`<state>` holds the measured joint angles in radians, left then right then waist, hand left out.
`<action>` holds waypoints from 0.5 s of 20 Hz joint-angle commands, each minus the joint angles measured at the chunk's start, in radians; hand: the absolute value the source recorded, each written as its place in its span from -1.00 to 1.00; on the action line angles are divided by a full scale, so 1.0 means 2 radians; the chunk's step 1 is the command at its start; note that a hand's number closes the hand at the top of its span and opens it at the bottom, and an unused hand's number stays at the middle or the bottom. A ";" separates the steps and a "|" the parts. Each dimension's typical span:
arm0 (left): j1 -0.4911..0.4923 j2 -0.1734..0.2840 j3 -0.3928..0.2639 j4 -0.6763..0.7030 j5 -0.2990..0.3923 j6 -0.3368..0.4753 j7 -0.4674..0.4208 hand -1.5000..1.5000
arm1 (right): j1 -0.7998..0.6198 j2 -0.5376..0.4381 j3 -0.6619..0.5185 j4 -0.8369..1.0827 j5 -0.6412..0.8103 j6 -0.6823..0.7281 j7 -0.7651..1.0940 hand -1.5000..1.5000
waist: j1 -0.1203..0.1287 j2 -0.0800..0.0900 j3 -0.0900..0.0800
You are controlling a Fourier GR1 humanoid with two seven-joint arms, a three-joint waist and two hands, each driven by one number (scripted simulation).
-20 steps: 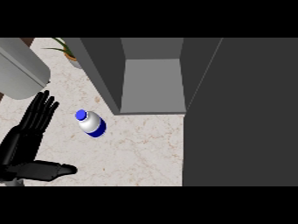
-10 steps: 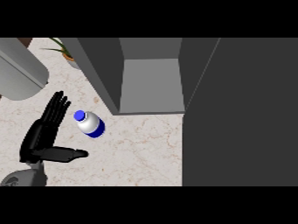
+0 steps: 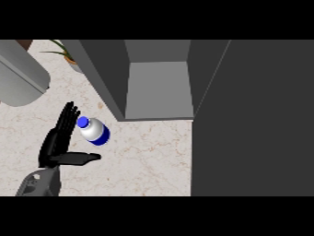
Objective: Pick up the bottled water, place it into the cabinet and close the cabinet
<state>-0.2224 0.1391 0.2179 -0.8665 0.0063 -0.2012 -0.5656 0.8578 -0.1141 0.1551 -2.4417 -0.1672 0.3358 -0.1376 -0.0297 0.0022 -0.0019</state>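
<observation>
Head view: left hand [image 3: 56,143] has closed in beside bottled water [image 3: 93,131].

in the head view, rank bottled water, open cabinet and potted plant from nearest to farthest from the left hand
From the left hand:
1. bottled water, right beside the fingers, on their right.
2. cabinet, open, up and to the right.
3. potted plant, at the counter's far edge.

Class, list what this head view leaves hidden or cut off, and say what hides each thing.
- Right hand: not in view.
- Cabinet interior: only part shows; its open door covers the scene's right side.
- Left hand: whether the fingers touch the water bottle cannot be told.
- Plant: mostly hidden behind the cabinet's wall.
- Grey cylinder: cut off by the left edge.
</observation>
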 commanded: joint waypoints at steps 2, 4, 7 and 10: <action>-0.045 0.025 0.014 0.114 0.004 -0.045 -0.047 -1.00 | 0.025 -0.002 0.012 -0.075 -0.011 -0.002 0.030 -1.00 | 0.001 0.001 0.000; -0.053 -0.011 -0.002 0.137 -0.003 -0.046 -0.066 -1.00 | 0.013 0.005 0.016 -0.070 -0.016 -0.009 0.028 -1.00 | -0.001 0.003 -0.001; -0.046 -0.003 -0.002 0.182 -0.011 -0.071 -0.116 -1.00 | 0.045 0.004 0.030 -0.068 0.015 0.000 0.009 -1.00 | -0.002 0.002 -0.001; -0.079 -0.001 0.003 0.215 -0.006 -0.090 -0.109 -1.00 | 0.063 -0.014 -0.004 -0.088 -0.028 0.013 0.007 -1.00 | -0.003 0.001 0.000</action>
<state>-0.3388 0.1465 0.2244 -0.5317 0.0003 -0.3441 -0.7363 0.9241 -0.1251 0.1627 -2.4599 -0.1645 0.3596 -0.1751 -0.0347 0.0047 -0.0029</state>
